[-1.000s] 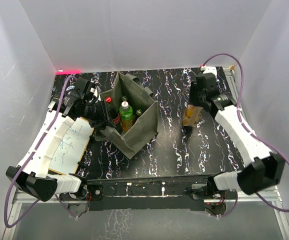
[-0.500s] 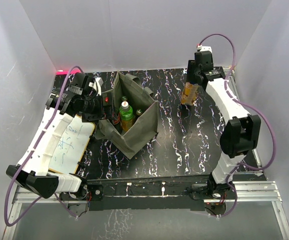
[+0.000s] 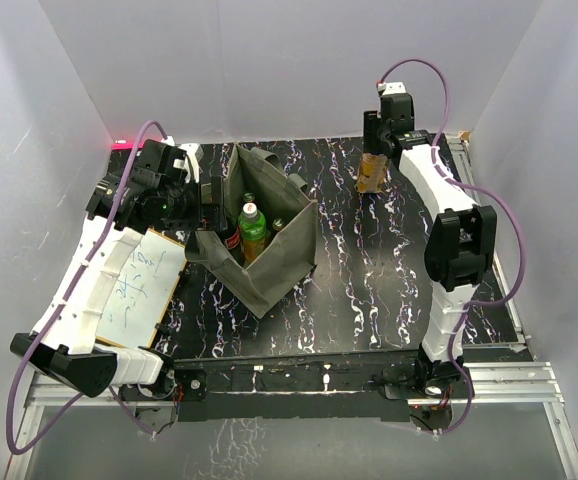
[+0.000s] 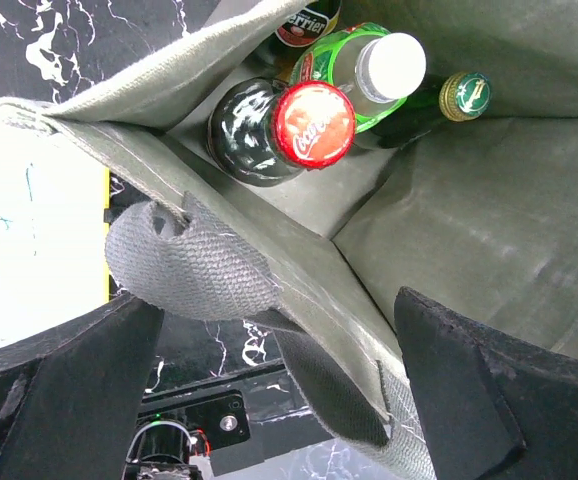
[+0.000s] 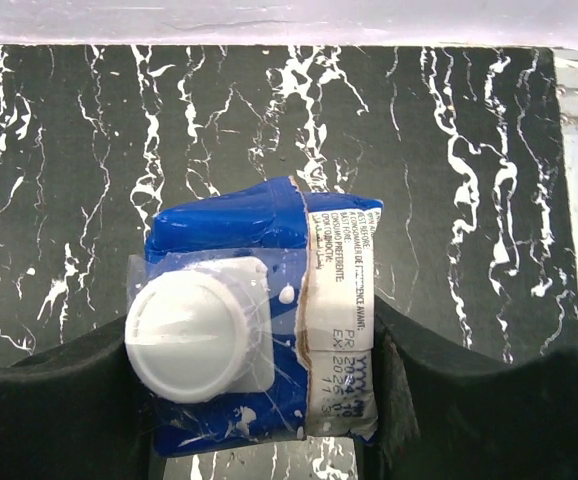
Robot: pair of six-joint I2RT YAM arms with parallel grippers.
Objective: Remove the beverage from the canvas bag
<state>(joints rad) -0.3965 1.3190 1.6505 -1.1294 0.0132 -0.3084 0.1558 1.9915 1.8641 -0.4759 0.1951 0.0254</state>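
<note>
Top external view: the big olive-grey canvas bag (image 3: 274, 255) sits open on the black, white-streaked table (image 3: 369, 290), left of the middle. A dark red-capped bottle (image 4: 314, 125) and a green white-capped bottle (image 3: 252, 228) stand inside. The left gripper (image 3: 207, 195) is at the bag's left wall, fingers (image 4: 69, 390) wide apart, the wall between them. Far right, the right gripper (image 3: 377, 148) squeezes a blue-topped drink carton (image 3: 371, 172), well away from the bag.

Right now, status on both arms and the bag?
Left gripper jaws open astride bag wall. Right gripper jaws shut on carton, away from bag. Four bottles inside.
</note>
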